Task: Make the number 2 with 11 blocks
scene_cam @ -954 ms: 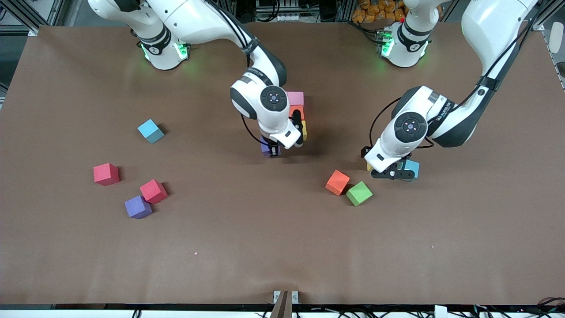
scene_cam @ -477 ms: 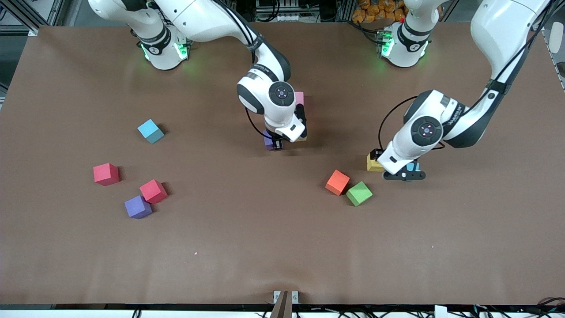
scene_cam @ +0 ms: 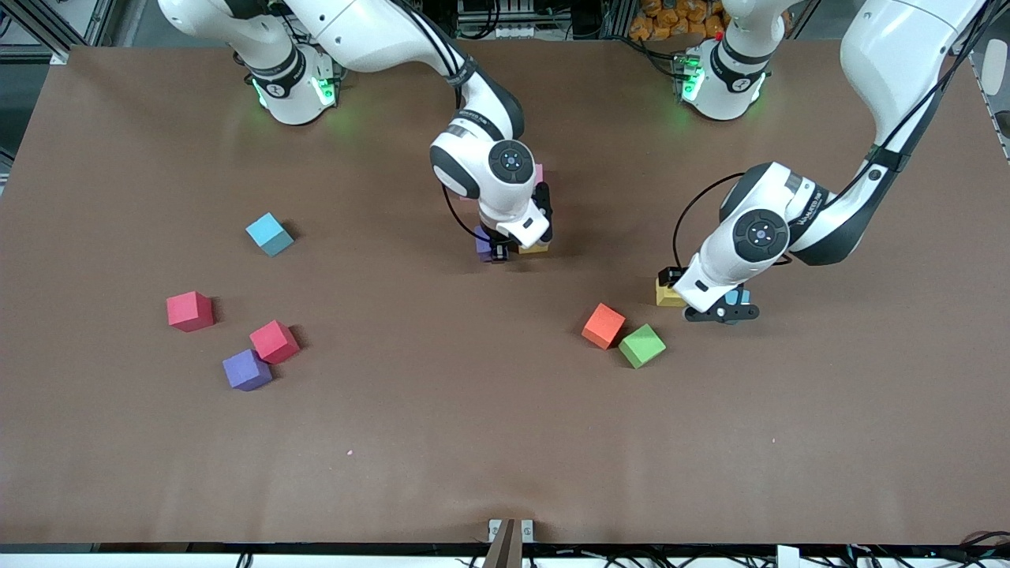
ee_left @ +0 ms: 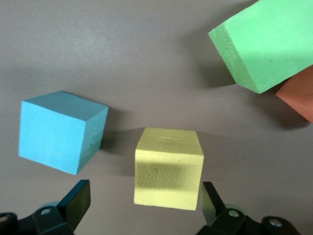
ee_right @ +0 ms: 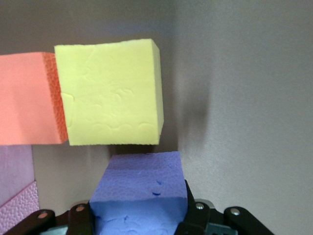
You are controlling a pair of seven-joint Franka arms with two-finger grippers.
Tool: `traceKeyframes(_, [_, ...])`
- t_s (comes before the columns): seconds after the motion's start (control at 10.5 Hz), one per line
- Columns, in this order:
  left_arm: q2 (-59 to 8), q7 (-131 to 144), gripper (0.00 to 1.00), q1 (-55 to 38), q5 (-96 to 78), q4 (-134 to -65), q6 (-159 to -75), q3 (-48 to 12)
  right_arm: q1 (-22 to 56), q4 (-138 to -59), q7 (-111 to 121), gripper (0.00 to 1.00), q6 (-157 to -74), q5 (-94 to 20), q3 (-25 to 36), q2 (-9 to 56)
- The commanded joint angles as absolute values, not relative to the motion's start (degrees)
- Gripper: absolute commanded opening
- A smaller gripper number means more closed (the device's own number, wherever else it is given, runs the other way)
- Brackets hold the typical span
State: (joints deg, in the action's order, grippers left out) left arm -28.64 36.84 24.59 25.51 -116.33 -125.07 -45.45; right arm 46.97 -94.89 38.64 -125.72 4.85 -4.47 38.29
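Brown desk (scene_cam: 442, 426), cubes scattered. Right gripper (scene_cam: 497, 251) is clamped on a purple block (ee_right: 139, 193), low just beside the yellow block (ee_right: 110, 93) and orange block (ee_right: 27, 98) of the partly built number 2 (scene_cam: 535, 246) mid-desk. Left gripper (ee_left: 142, 208) is spread wide around another yellow cube (ee_left: 168, 168), with a light-blue cube (ee_left: 58, 129) beside it and a green block (scene_cam: 641, 345) and orange cube (scene_cam: 604, 325) nearby.

Counted on the bench (scene_cam: 473, 442): two light-blue cubes (scene_cam: 269, 233) (ee_left: 58, 129), two purple cubes (scene_cam: 247, 369) (ee_right: 142, 191), two yellow cubes (scene_cam: 667, 296) (ee_right: 110, 93), two orange cubes (scene_cam: 604, 325) (ee_right: 27, 98), one green cube (scene_cam: 641, 345). Also two red cubes (scene_cam: 189, 310) (scene_cam: 274, 341) lying loose. Pale pink cubes (ee_right: 14, 205) mostly hidden under the right arm, number impossible to tell.
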Motion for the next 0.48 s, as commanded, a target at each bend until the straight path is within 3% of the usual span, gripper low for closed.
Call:
traceKeyframes(0.0, [-30.4, 38.14, 1.0, 24.52, 25.49, -116.37, -127.61, -45.79, 47.81, -94.92, 37.35, 0.22, -126.3, 5.01, -4.22, 38.67])
traceKeyframes(0.38, [-32.69, 40.16, 1.0, 23.03, 26.36, -115.31, -127.79, -45.62, 48.87, -94.66, 37.35, 0.23, -128.23, 5.1, -4.13, 39.9])
